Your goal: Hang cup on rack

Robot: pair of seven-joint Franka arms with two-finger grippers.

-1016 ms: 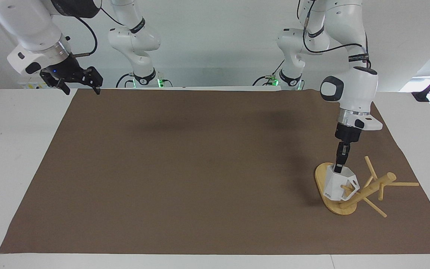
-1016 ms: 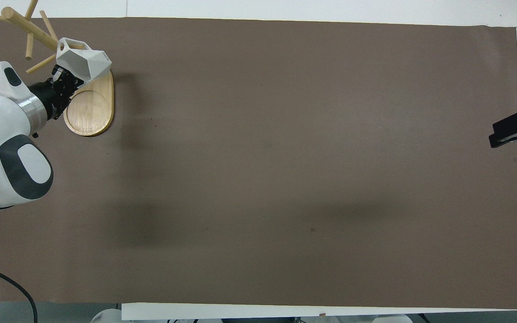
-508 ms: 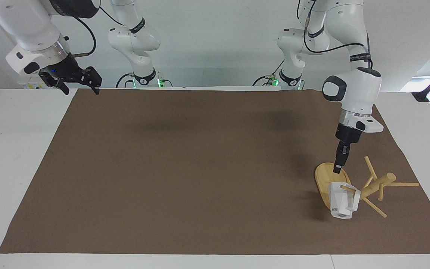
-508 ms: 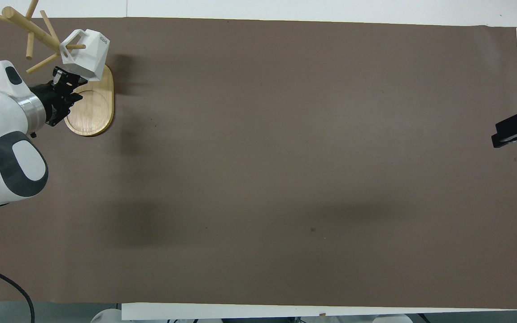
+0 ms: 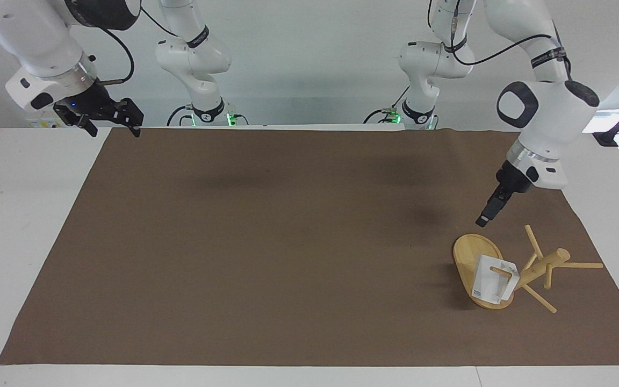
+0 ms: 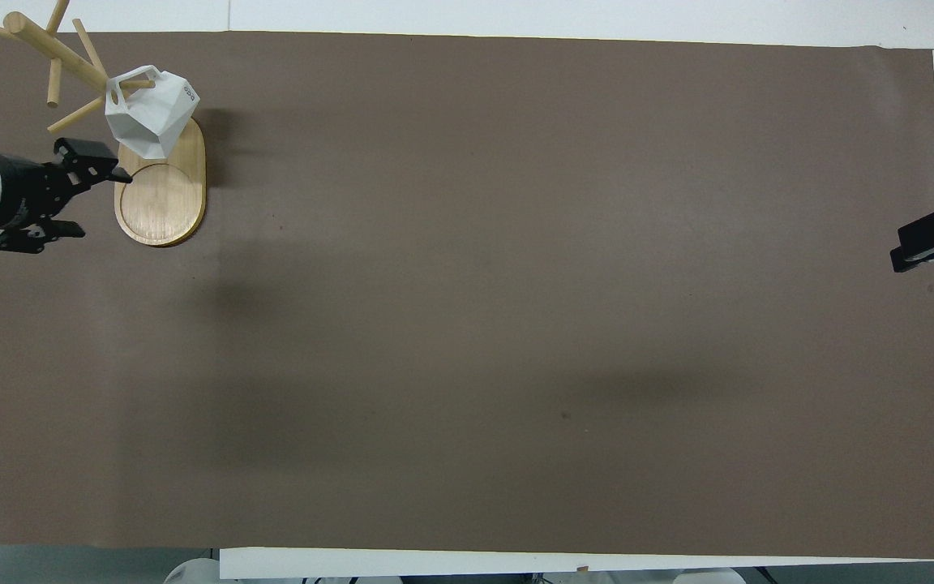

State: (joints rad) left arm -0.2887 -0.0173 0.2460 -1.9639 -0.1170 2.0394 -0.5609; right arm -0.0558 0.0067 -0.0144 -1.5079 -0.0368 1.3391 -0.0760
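Note:
The white faceted cup (image 5: 494, 279) hangs by its handle on a low peg of the bamboo rack (image 5: 543, 264), over the rack's oval base (image 5: 465, 251). It also shows in the overhead view (image 6: 151, 120), with the base (image 6: 160, 207) under it. The rack stands at the left arm's end of the table. My left gripper (image 5: 482, 220) is open and empty, raised above the base's edge, apart from the cup; the overhead view shows it (image 6: 104, 204) beside the base. My right gripper (image 5: 114, 129) is open and empty, waiting over the mat's edge at the right arm's end (image 6: 909, 258).
A brown mat (image 5: 288, 242) covers most of the white table (image 5: 14, 215). Several bare pegs (image 5: 583, 265) stick out of the rack's post toward the left arm's end of the table.
My left gripper has let go of the cup and drawn up and away from the rack. The cup has swung down and now hangs on the peg. The right arm barely moved.

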